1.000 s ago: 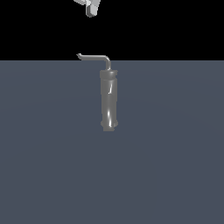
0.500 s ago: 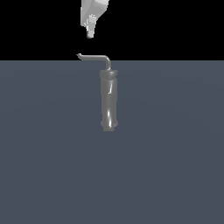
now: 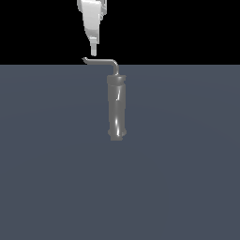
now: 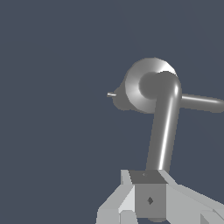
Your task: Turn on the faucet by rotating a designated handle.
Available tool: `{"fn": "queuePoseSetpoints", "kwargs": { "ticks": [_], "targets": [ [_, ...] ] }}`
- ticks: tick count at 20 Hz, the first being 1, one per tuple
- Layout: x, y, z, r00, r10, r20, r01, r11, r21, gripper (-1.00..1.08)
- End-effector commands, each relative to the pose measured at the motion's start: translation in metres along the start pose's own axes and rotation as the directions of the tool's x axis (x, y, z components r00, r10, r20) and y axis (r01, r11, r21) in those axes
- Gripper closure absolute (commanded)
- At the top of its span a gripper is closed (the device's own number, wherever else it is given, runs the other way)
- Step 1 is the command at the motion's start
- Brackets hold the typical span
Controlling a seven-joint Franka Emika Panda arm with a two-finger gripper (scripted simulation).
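The faucet [image 3: 116, 107] is a tall glossy grey cylinder standing on the dark floor. Its handle [image 3: 101, 61], a thin bent rod, runs from the top toward the exterior view's left and ends in a small hooked tip. My white gripper [image 3: 93, 51] hangs just above the rod near that hooked end, fingers pressed together and holding nothing. In the wrist view I look down on the faucet's round top [image 4: 138, 87], and the handle [image 4: 162, 131] runs from it to my gripper [image 4: 148, 178], whose fingertips sit over the rod's end.
A second grey rod [image 4: 201, 103] sticks out sideways from the faucet in the wrist view. The flat grey-blue floor [image 3: 56, 164] surrounds the faucet.
My gripper has come down from the top edge of the exterior view to just above the handle's hooked end. The faucet and handle have not moved.
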State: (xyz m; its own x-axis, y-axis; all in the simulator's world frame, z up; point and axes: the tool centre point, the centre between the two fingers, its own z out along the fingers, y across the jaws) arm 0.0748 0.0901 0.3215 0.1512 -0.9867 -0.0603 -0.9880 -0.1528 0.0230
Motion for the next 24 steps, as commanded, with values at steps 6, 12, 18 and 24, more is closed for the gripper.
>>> {"fn": "queuePoseSetpoints", "kwargs": {
  "ticks": [6, 12, 18, 24],
  "targets": [
    [-0.007, -0.021, 0.017, 0.994, 0.102, -0.044, -0.101, 0.995, 0.022, 1.08],
    [-0.01, -0.027, 0.021, 0.99, 0.13, -0.057, -0.129, 0.991, 0.03, 1.08],
    [-0.01, -0.025, 0.022, 0.99, 0.13, -0.057, -0.128, 0.991, 0.03, 1.08],
    [-0.013, -0.012, 0.022, 0.99, 0.13, -0.057, -0.128, 0.991, 0.03, 1.08]
  ]
}}
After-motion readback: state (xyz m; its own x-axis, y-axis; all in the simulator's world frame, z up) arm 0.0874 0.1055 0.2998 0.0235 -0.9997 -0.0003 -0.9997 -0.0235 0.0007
